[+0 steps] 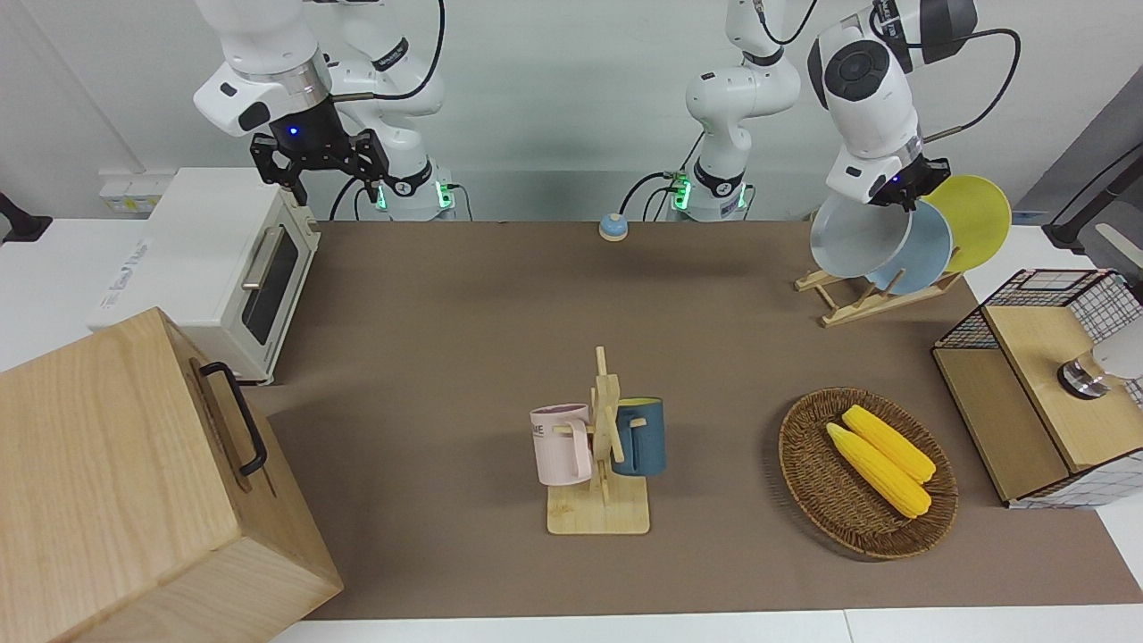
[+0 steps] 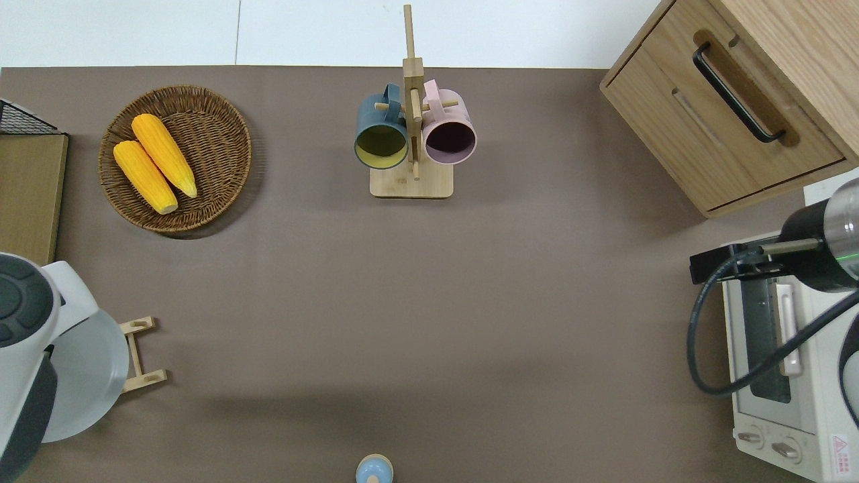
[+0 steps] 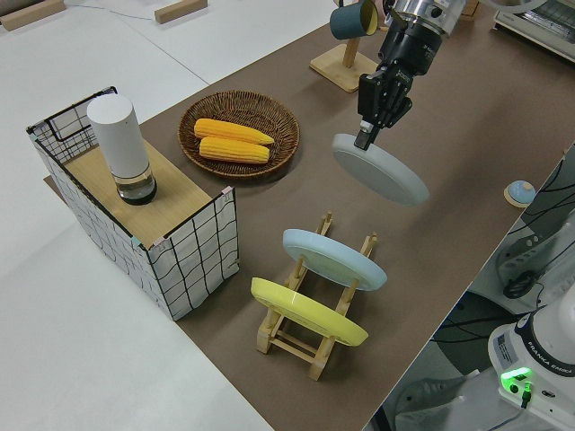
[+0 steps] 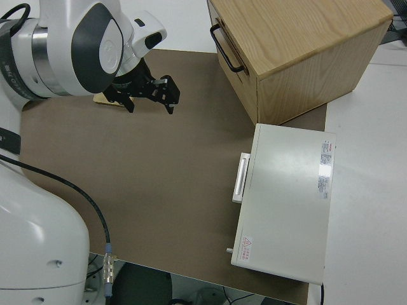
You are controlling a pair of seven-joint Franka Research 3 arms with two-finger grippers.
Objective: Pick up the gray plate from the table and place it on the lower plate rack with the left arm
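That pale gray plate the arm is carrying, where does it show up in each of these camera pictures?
Front view: gray plate near the upper right, held by the left gripper over the plate rack.
Overhead view: gray plate at the left edge, partly under the arm, beside the rack's end.
Left side view: gray plate above centre, tilted, in the air.
Right side view: not in it.
Shared landmark: the plate rack.

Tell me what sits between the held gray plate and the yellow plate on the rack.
The blue plate, slotted in the rack beside the yellow plate; the gray plate hangs above. Left side view shows it.
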